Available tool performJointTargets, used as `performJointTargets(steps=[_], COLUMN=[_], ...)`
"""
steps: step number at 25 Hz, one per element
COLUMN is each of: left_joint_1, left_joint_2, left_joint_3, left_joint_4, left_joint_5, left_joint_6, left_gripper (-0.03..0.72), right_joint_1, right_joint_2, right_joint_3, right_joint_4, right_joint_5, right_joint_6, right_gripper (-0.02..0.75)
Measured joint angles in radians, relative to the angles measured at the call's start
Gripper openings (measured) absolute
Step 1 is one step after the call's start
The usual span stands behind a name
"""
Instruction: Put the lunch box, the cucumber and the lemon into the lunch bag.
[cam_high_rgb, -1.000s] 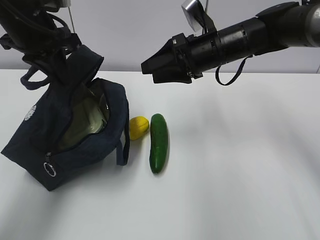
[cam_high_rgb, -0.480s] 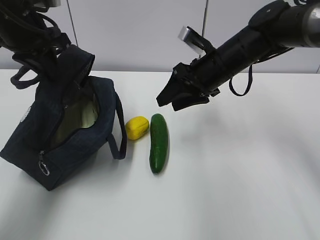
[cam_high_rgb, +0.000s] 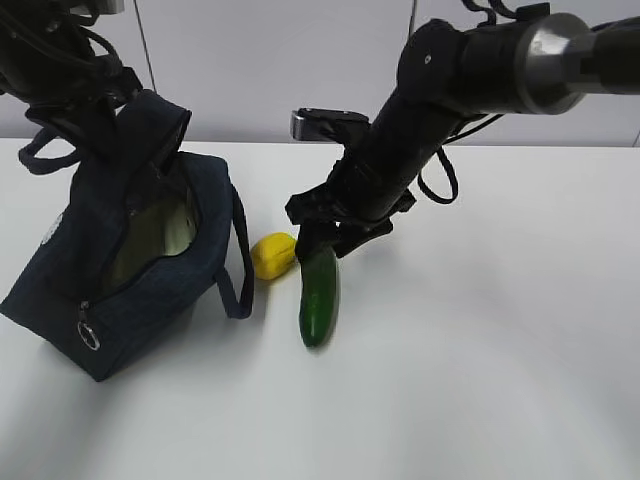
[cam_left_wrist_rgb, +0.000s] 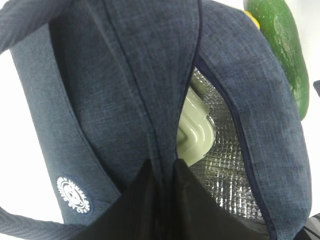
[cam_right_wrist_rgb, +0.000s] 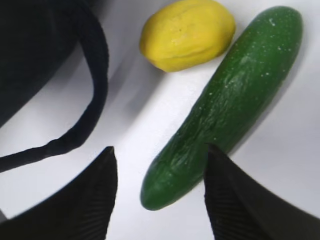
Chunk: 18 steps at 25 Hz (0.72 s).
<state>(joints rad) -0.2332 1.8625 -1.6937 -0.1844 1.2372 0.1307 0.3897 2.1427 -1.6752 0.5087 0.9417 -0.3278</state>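
Cucumber: firm, smooth, likely slippery; my right gripper stands wide astride it, best closing across its middle.

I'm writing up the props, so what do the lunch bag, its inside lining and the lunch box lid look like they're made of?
Lunch bag: woven navy fabric, matte; a fine crosshatch weave shows. Lining: looks like silvery foil insulation, shiny with a quilted grid pattern. Lunch box lid: probably plastic, pale sage green, smooth with a soft sheen and moulded rounded corner; only part of it shows through the opening.
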Motion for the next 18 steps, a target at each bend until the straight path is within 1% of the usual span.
performJointTargets(steps=[2,6,10,18], left_joint_1=[0.0,0.0,0.0,0.0], left_joint_2=[0.0,0.0,0.0,0.0], left_joint_3=[0.0,0.0,0.0,0.0], left_joint_4=[0.0,-0.002,-0.004,-0.006], left_joint_5=[0.0,-0.005,-0.014,-0.02], left_joint_6=[0.004,0.016,0.022,0.032], left_gripper=[0.038,0.039,0.039,0.042], right_joint_1=[0.02,0.029,0.032,0.075], right_joint_2=[0.0,0.0,0.006,0.047], right_joint_3=[0.0,0.0,0.0,0.0], right_joint_4=[-0.102,-0.204,-0.214,-0.218], right_joint_5=[-0.018,-0.039,-0.046,-0.071], right_joint_6=[0.072,0.194,0.237,0.289], right_gripper=[0.414,0.413,0.413,0.413])
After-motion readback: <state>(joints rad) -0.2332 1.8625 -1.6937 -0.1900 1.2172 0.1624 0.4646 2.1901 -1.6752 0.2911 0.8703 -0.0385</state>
